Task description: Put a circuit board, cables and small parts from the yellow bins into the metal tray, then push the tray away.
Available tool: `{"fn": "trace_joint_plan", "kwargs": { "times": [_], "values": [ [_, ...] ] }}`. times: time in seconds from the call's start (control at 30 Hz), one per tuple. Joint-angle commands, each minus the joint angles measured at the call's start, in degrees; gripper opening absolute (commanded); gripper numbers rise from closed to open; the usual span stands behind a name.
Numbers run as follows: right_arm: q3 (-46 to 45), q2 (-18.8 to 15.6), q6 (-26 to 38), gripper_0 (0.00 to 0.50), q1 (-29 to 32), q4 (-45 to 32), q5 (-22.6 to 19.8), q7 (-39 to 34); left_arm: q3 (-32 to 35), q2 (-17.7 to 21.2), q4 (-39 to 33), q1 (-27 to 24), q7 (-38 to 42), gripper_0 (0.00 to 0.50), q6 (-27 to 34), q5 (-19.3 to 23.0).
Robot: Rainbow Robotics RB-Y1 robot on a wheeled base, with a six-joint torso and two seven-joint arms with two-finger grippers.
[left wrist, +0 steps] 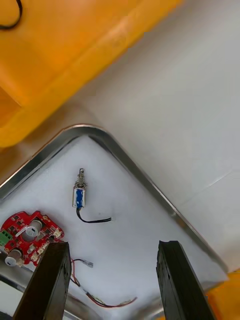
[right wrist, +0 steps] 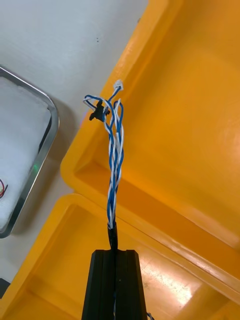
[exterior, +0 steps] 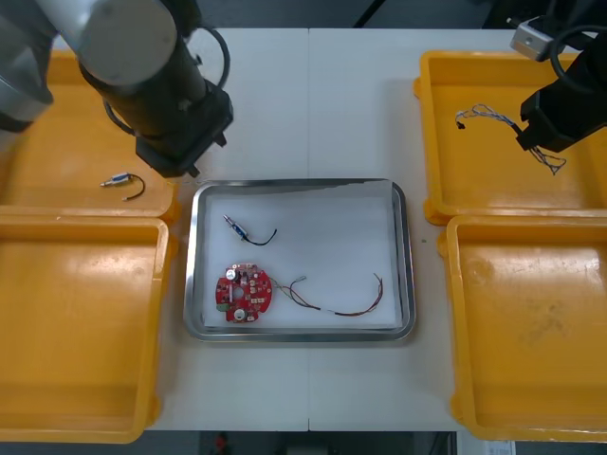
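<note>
right gripper [right wrist: 114, 251] is pinching twisted blue and white cable [right wrist: 114, 150], right of metal tray [exterior: 406, 256] | left gripper [left wrist: 112, 246] hanging spread over tray's far-left corner | imo should be lifting higher, clearing yellow bin [exterior: 429, 142] rim first

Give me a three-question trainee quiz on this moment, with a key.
1. True or false: the right gripper is shut on the blue and white cable.
2. In the metal tray, the red circuit board lies at: A) the near left corner; B) the far right corner; C) the middle.
3. Fill in: the left gripper, by the tray's far left corner, is ____ (open or shut).
Key: 1 true; 2 A; 3 open.
</note>
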Motion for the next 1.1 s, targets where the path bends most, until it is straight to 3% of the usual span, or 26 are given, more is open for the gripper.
{"fn": "trace_joint_plan", "kwargs": {
  "times": [0.03, 0.33, 0.57, 0.73, 0.87, 1.1],
  "values": [
    [4.3, 0.6, -1.5, 0.000, 0.0, -7.4, 0.3, 0.8, 6.2, 6.2, 5.7, -5.3, 0.7, 0.500, 0.7, 5.4],
    [13.1, 3.6, -9.0, 0.000, -0.3, -13.8, 0.7, -0.4, 8.1, 10.4, 20.2, -7.6, 1.7, 0.500, -2.1, 5.9],
    [21.4, 5.1, -14.1, 0.000, -2.9, -14.6, 0.5, 0.3, 8.6, 12.1, 30.2, -7.6, 2.1, 0.500, -5.8, 5.7],
    [29.0, 7.1, -17.8, 0.000, -5.4, -14.6, 3.3, 1.2, 8.4, 12.3, 36.3, -7.5, 2.0, 0.500, -9.9, 4.8],
    [33.9, 8.7, -20.5, 0.000, -6.2, -13.5, 6.7, 6.5, 7.4, 12.2, 40.5, -7.5, 2.0, 0.500, -12.1, 5.4],
    [36.8, 11.3, -24.6, 0.000, -6.2, -8.6, 7.7, 18.4, 1.6, 10.9, 44.2, -7.5, 2.4, 0.500, -15.6, 5.8]
  ]
}}
